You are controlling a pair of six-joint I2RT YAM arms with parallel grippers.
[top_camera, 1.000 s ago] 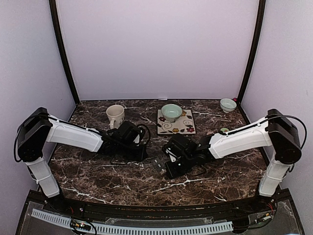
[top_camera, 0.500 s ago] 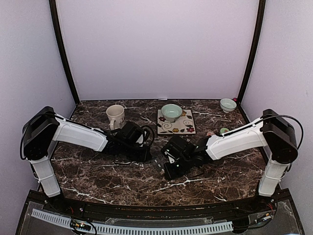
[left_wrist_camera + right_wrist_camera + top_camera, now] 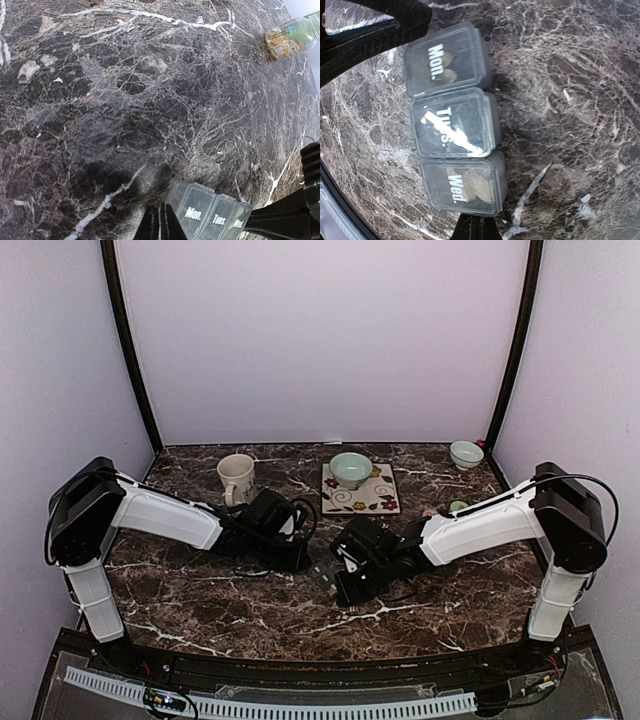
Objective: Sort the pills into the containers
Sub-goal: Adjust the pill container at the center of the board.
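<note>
The containers [image 3: 455,120] are a dark grey strip of three lidded compartments marked Mon., Tues. and Wed., lying flat on the marble between both arms [image 3: 322,575]. All three lids look shut. Tan pills show through the Mon. lid [image 3: 447,67] and the Wed. lid [image 3: 476,186]; glare hides the Tues. contents. My left gripper [image 3: 160,222] is shut and empty, its tips just beside the Mon. end of the containers [image 3: 210,212]. My right gripper [image 3: 477,225] is shut too, with its tips right at the Wed. end.
A cream mug [image 3: 236,476] stands at the back left. A pale green bowl [image 3: 350,469] sits on a floral tile [image 3: 382,503] behind the arms. A small bowl [image 3: 466,453] is at the back right corner. A pill bottle [image 3: 290,37] stands upright to the right.
The left arm has reached a little further right toward the strip. The right arm has edged slightly left. Both grippers stay shut.
</note>
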